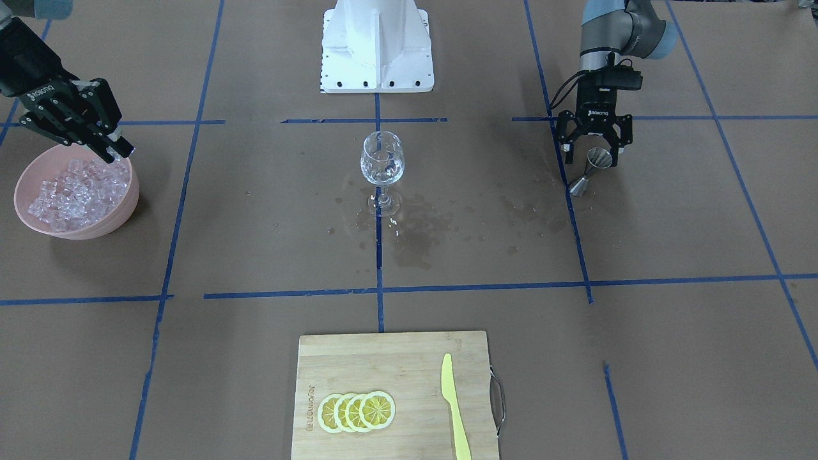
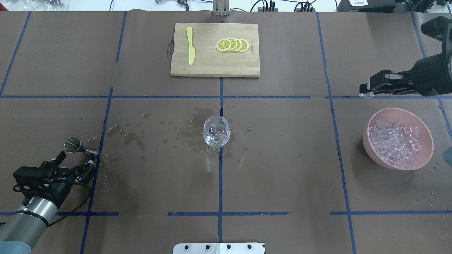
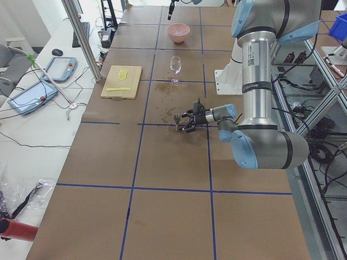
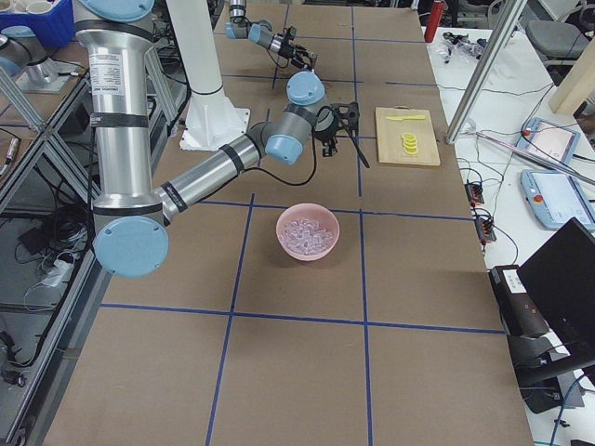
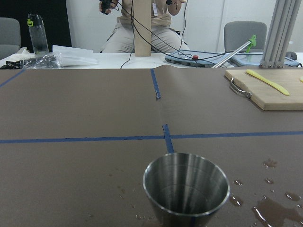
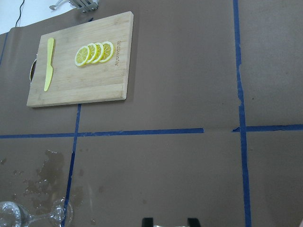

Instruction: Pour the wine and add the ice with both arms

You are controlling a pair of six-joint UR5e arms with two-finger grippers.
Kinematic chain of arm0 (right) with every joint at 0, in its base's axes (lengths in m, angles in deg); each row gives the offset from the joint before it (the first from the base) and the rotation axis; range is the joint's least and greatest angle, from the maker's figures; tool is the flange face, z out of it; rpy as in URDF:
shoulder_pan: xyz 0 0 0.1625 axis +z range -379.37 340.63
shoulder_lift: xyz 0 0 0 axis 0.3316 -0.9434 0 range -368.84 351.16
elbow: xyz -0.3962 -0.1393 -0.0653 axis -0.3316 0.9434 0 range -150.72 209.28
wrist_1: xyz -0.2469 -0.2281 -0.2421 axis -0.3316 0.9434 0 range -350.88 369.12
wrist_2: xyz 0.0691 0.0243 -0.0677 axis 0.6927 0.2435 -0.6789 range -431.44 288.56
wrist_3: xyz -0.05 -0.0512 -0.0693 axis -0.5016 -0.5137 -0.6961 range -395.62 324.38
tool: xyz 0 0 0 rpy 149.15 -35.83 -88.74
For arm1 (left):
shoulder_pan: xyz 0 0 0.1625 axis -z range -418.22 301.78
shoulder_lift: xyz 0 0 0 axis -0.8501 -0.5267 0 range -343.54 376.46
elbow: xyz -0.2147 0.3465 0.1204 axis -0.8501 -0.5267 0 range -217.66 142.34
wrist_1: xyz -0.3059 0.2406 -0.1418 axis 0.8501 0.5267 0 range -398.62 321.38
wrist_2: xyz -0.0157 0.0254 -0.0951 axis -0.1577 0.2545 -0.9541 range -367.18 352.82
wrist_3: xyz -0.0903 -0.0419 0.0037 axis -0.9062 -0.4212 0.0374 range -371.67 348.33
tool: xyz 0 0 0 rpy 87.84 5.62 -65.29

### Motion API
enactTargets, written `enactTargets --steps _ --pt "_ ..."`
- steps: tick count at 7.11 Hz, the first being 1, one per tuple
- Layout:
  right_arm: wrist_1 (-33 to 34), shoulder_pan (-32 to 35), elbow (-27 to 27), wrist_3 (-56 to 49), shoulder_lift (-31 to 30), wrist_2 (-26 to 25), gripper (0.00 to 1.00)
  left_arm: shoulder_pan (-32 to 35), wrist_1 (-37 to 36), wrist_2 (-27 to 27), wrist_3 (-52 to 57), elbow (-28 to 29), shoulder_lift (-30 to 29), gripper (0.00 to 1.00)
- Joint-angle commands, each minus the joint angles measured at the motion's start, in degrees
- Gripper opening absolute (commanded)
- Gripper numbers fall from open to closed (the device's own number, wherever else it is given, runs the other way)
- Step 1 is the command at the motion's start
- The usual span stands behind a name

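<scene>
Front view. A heap of ice (image 1: 73, 191) fills a pink bowl (image 1: 102, 225) at the desk's end on the robot's right. The cubes look hard, wet and slick. Each is best pinched gently across two flat faces, or it may squirt out. The right end effector (image 1: 120, 149) hangs raised near the bowl's rim, its fingers nearly together. The left end effector (image 1: 591, 158) is spread wide, flanking a steel jigger (image 1: 588, 174) without gripping it. The jigger is probably light, stiff and smooth, and its narrow waist is the likely hold. The wine glass (image 1: 382, 163) stands mid-desk amid wet patches (image 1: 415, 236). It is thin-stemmed, so likely fragile and easy to tip.

Overhead. A glint at the right fingertips reads as one ice cube (image 2: 364, 94) pinched there, beside the bowl rather than in it. The glass holds clear contents, but wine and cubes cannot be told apart.

Side views. Both are too small to add anything on either end effector.

Left wrist. The jigger's cup shows bare steel, with no wine visible in it.

Right wrist. Two fingertips (image 6: 147, 221) show at the bottom edge with a narrow gap between them. The glass lies low-left.
</scene>
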Motion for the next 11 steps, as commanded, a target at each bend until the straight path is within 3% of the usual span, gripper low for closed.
enactTargets --steps 1,3,5,8,11 --pt "0.0 -0.77 -0.03 1.83 1.59 -0.2 0.0 -0.41 -0.35 -3.82 0.04 -0.73 0.85 1.0" --pt "0.09 -2.96 -0.03 5.45 3.97 -2.73 0.0 -0.5 -0.88 -8.04 0.04 -3.09 2.34 1.0" --pt "0.09 -5.6 -0.03 7.72 5.11 -5.2 0.0 -0.59 -1.76 -12.26 0.04 -9.49 8.91 1.0" --pt "0.18 -9.63 0.14 10.37 8.27 -9.4 0.0 -0.59 -2.82 -19.11 -0.05 -10.57 10.08 1.0" --pt "0.52 -13.42 0.23 12.39 10.56 -13.72 0.0 -0.76 -5.78 -26.68 -0.74 -15.66 13.33 1.0"
